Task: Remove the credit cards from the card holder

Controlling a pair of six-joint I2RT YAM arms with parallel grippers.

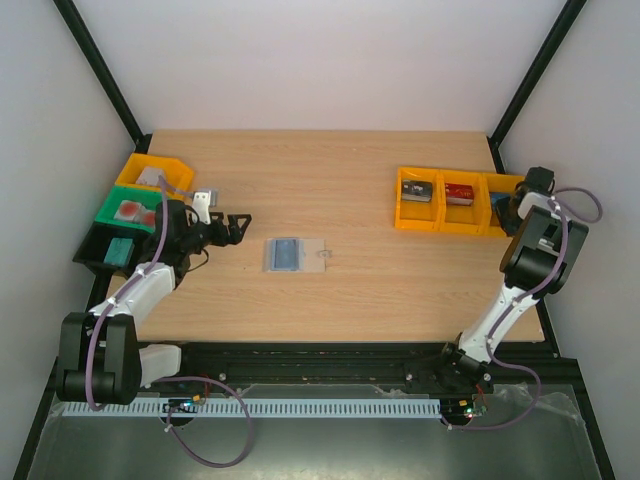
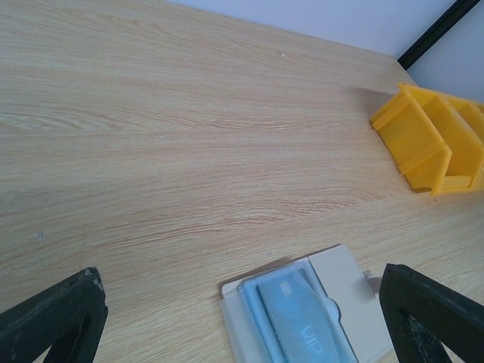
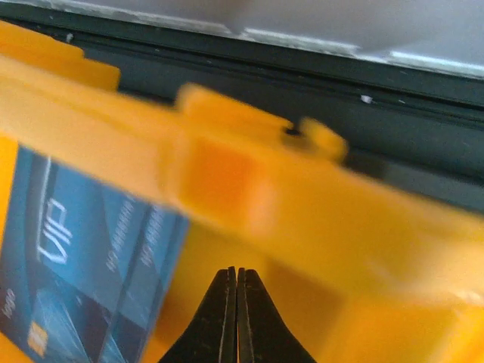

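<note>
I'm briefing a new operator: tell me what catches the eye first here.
The open card holder lies mid-table, blue inside, with the left fingers spread wide just short of it. At the far right, the right fingers are shut at a yellow bin that holds a blue VIP card.

We see the card holder (image 1: 293,254) opened flat, pale rim w/ blue inside, well left of the yellow bin row (image 1: 440,218), snap tab (image 1: 325,252) toward it, a blue VIP card (image 2: 295,324) tucked in, a red card (image 1: 461,192) in the row's mid bin & a second blue VIP card (image 3: 83,257) lying in one of its bins.
</note>
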